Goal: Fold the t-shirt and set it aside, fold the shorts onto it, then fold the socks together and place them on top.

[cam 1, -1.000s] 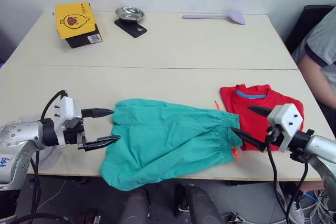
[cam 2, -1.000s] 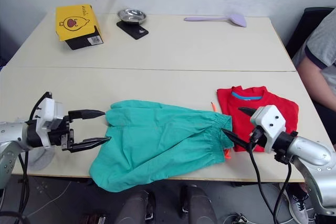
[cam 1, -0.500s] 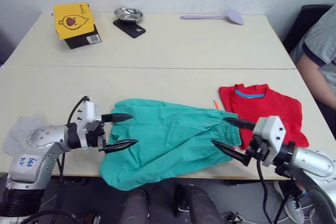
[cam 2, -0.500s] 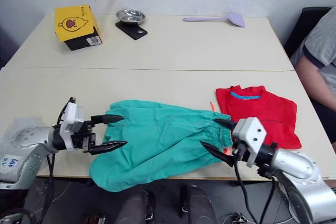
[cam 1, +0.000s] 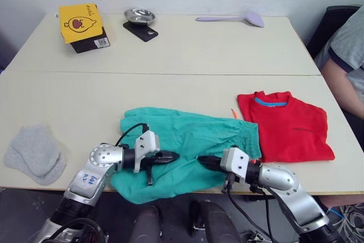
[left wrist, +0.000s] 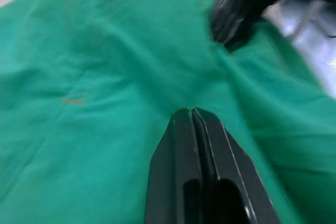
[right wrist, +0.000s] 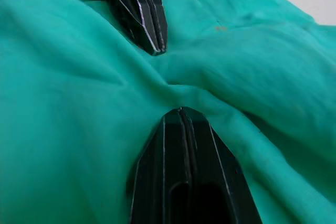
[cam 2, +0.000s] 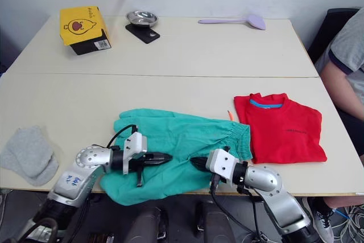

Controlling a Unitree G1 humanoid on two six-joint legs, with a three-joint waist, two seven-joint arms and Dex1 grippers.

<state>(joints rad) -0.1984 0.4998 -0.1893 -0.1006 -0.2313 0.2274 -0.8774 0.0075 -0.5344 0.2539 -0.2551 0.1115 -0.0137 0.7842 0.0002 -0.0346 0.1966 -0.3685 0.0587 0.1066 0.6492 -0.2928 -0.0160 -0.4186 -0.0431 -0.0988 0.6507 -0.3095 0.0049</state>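
Both grippers, the left gripper (cam 1: 170,156) and the right gripper (cam 1: 206,160), are lying with fingers pressed together on the teal-green shorts (cam 1: 187,140) at lower centre, apparently pinching a midline crease for folding. The folded red t-shirt (cam 1: 284,126) is waiting at right, the grey socks (cam 1: 34,153) at lower left.

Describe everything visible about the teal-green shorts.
The teal-green shorts are soft, wrinkled cloth lying flat near the front edge of the table, gathered waistband toward the red t-shirt, an orange drawstring end showing there. The left end effector and right end effector, both shut, press tip-to-tip on the shorts' middle.
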